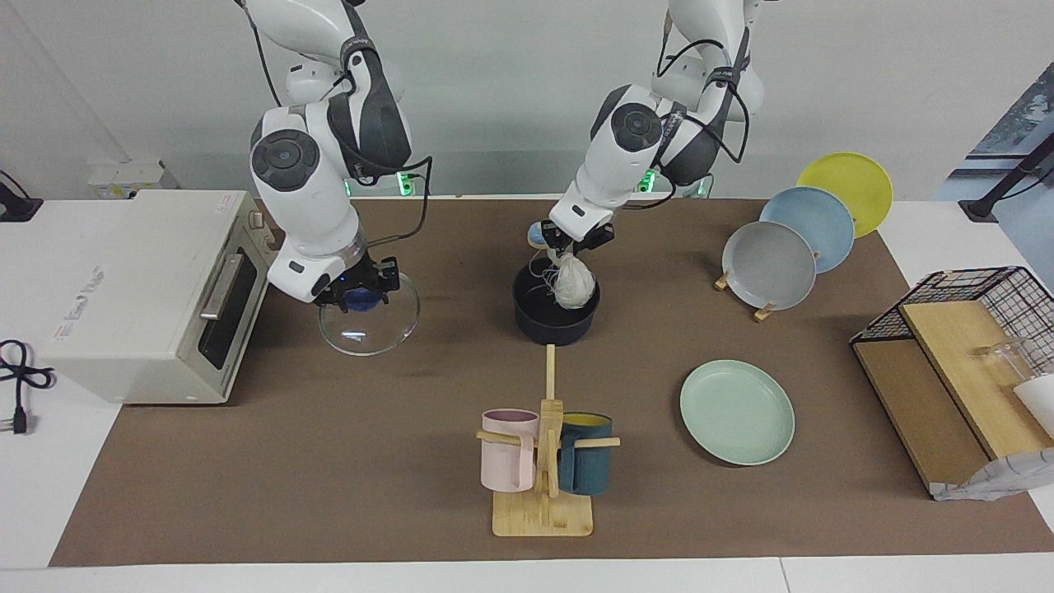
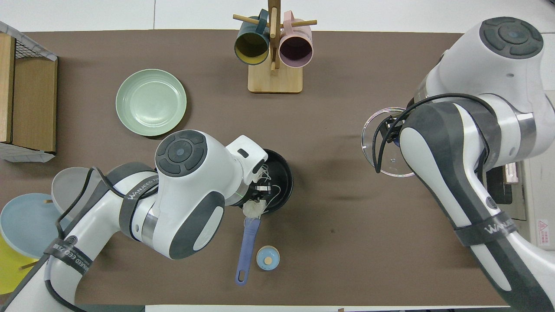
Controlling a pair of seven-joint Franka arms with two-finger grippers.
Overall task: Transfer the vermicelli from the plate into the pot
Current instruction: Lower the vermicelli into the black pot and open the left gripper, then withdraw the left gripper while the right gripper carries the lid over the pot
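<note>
Brown table mat (image 1: 329, 461), vermicelli (image 1: 573, 282) hanging from left claw (image 1: 566, 252) over pot (image 1: 553, 319)

A plain pale grey wall (image 1: 510, 99) closes off the room where the robots stand, evenly lit with no hard shadows. The white bench (image 1: 49, 511) carries a large brown mat (image 1: 329, 478) over most of its top, and a black power cable (image 1: 16, 387) lies on the bare white part at the right arm's end. At the left arm's end a window (image 1: 1025, 115) shows at the upper corner of the facing view, with a dark stand base (image 1: 988, 202) in front of it.
</note>
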